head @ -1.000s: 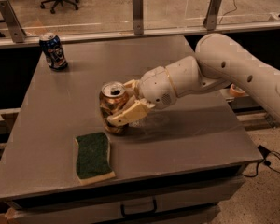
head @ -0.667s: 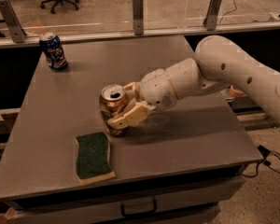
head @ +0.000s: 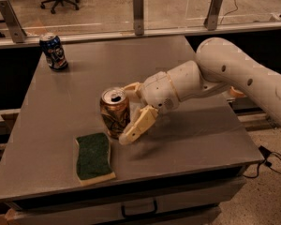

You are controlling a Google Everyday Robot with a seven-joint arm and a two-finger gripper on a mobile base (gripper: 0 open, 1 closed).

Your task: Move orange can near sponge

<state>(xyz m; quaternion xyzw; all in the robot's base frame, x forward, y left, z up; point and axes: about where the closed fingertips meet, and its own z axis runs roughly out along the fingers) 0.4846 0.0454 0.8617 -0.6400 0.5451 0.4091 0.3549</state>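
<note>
- Orange can [head: 113, 114], a shiny copper-toned metal cylinder with pale swirls and a silver pull-tab top, stands upright on the flat grey table [head: 51, 121], slightly toward 7 o'clock from the tabletop's centre.
- Sponge [head: 93, 156], a flat wavy-edged rectangle with a dark green scouring face over a cream base, lies at 7 o'clock from the can, just beside it. A narrow gap appears to separate them.
- Gripper [head: 127, 112], a cream two-finger claw on the bulky white arm [head: 234, 74], reaches in from 3 o'clock. Its fingers are open at the can, one behind it near the rim, the other along the near side down to the base.
- Dark blue can [head: 53, 50] stands well apart at 11 o'clock, uninvolved.
- Handling judgement: the top shows an opening, so the can is likely light. The thin wall would dent under a hard squeeze, the smooth skin is slippery, and the tall shape tips if dragged. The best hold is mid-body on opposing sides, with moderate force.
- Progress judgement: placement looks essentially met; what remains is a straight, gentle withdrawal.
</note>
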